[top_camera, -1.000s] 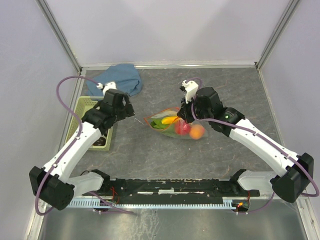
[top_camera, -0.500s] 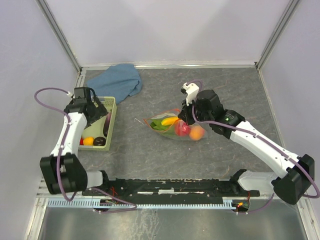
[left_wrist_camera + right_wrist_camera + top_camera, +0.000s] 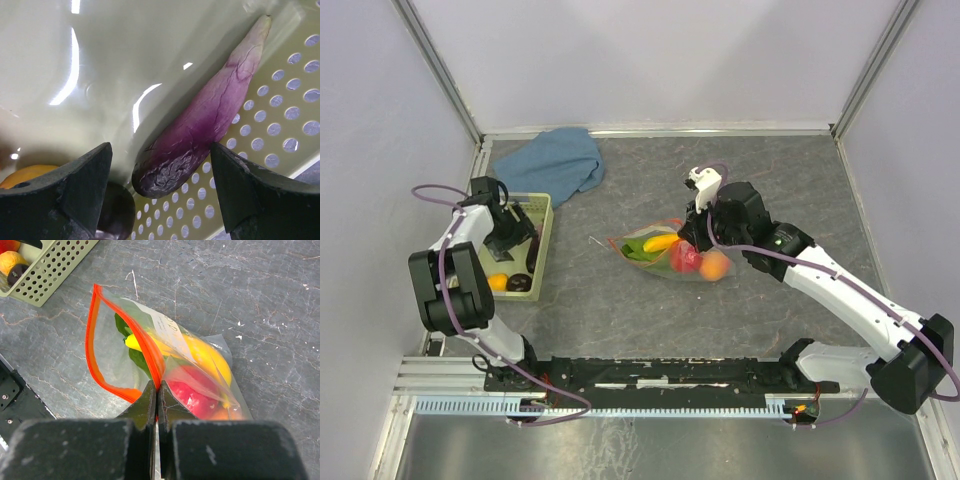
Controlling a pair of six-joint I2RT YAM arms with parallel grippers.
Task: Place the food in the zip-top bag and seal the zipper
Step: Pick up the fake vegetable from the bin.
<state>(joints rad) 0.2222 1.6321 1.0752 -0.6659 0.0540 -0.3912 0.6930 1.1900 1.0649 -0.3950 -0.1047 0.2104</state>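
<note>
Left gripper: fingers apart, straddling purple veg in basket; best to centre on its thick end before closing. Right gripper is clamped on zipper, bag mouth open just beyond the fingertips.

Basket left of the zip-top bag, cloth behind both
</note>
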